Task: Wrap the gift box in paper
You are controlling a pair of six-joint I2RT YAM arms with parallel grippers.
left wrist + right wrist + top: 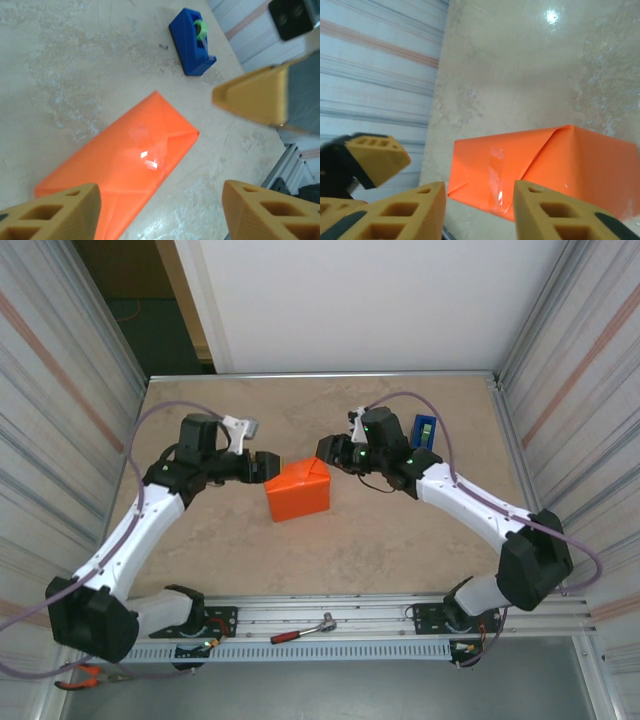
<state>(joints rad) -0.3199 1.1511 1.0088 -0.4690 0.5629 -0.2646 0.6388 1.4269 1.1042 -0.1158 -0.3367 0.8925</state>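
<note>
Gift box (298, 492) btwn L gripper (266, 467), R gripper (327, 450) — jaws apart.

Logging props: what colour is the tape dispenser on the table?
The tape dispenser is blue with a green roll; best in the left wrist view.

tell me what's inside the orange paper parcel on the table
The orange paper is folded shut into a boxy parcel, clear tape over one seam. Whatever it wraps is fully covered and cannot be seen.

Tabletop (350, 550) free before paper (298, 490) (tape dispenser (424, 432) blocks far right)
</note>
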